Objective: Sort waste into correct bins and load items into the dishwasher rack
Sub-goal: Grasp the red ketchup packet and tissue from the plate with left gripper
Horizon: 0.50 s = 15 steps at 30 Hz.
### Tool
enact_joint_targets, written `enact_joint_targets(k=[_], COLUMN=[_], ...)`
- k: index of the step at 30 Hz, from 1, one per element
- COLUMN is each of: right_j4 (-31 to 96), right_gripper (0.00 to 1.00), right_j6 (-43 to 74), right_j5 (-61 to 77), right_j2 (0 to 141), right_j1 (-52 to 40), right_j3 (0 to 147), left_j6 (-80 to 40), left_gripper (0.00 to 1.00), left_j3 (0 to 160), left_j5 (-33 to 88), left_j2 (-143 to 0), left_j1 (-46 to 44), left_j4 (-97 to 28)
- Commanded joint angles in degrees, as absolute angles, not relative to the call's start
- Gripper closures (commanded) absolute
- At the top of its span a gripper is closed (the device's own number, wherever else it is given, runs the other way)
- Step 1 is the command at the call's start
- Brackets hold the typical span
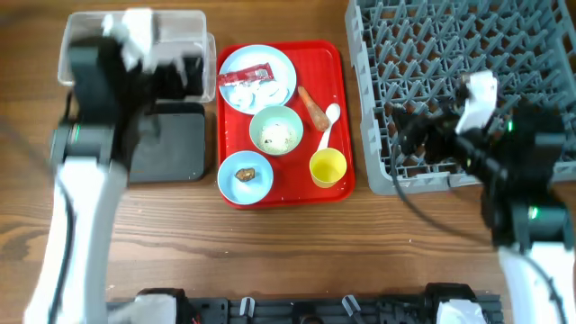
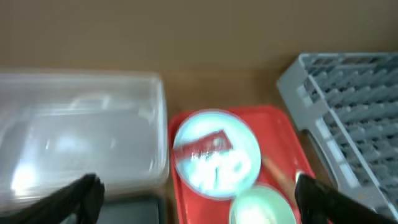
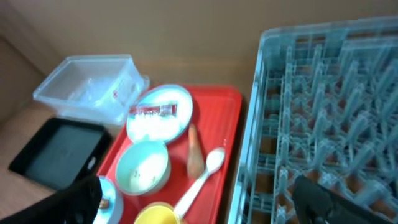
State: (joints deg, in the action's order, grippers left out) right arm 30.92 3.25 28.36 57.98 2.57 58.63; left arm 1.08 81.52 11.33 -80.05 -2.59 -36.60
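Seemingly nothing is sorted yet: our left gripper (image 2: 196, 182) and right gripper (image 3: 196, 185) hover spread and empty, so we should next pinch the red-and-white sachet wrapper (image 1: 245, 76).

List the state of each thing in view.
Pale blue round plate: sachet wrapper and tissue on it.
Mint bowl: rice grains inside.
Blue bowl: brown lump inside.
Small yellow cup: upright.
Black plastic tub: looks empty.
Grey plastic dishwasher rack: no dishes seen.
Left gripper: open, empty.
Right gripper: open, empty.
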Motion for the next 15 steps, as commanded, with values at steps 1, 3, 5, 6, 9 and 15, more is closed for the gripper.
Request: enact_joint_targets(k=[1,3,5,6,9,15], right_j4=[33.01,34.28,36.03,37.06,37.45,38.44], right_gripper=[0.0,0.0,0.0,0.0,0.0,0.0], right_j6=[4.38,9.65,10.5,10.5,10.46,10.39], right_j5=[35.38,36.56,36.56,36.53,36.51,35.66], right_j2=[65.32,69.06,71.02,71.92,72.77,72.77], right_j1=[2.48,2.5,2.5,2.48,2.48,2.48], right_j3=[63.75,63.75,63.75,63.75,63.64,63.64], left_j6=[18.28,22.11,22.04,21.47,22.85,22.09], left_gripper=[0.0,0.0,0.0,0.0,0.0,0.0], left_j3=[105.71,112.36,112.36,112.36,112.36,112.33], left_j5=[13.52,13.5,13.52,14.68,12.88,7.4], left_j2=[-101.36,-112.51,-116.64,-119.59,-125.21,-131.04], left_j1=[-8.4,-12.43,-14.37,-15.75,-18.52,-15.79], left_j4=[-52.23,-55.27,-53.28,-51.72,-49.52,-47.16])
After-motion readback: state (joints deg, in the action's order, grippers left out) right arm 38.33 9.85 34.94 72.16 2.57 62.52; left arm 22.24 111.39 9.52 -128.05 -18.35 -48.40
